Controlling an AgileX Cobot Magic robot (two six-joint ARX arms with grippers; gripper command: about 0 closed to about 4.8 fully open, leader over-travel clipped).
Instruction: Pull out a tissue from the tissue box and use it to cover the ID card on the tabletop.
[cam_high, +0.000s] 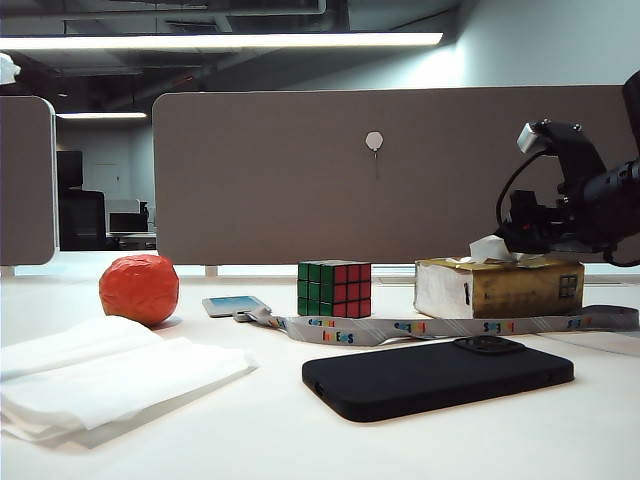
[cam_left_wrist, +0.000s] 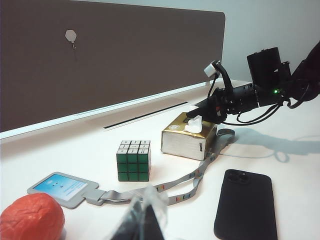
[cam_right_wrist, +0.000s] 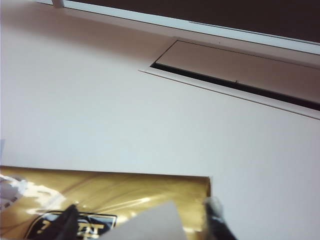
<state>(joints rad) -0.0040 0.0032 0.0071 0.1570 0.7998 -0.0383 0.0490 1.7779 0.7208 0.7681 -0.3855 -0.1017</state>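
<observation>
Tissue (cam_high: 492, 247) pokes up as a white tuft from the slot of the tissue box (cam_high: 497, 288), which sits on the desk (cam_high: 280, 420) toward its right back edge, near the partition. Right gripper (cam_right_wrist: 142, 222) is directly over the tuft, fingers (cam_right_wrist: 67, 222) spread on either side of it, not pinching. ID card (cam_left_wrist: 61, 188) lies flat left of the puzzle cube (cam_left_wrist: 133, 160), lanyard (cam_high: 440, 327) trailing right past the box front. Black phone (cam_high: 438, 376) lies in front of the lanyard. Left gripper (cam_left_wrist: 142, 220) hovers near the front edge; only a blurred tip shows, its fingers shut.
</observation>
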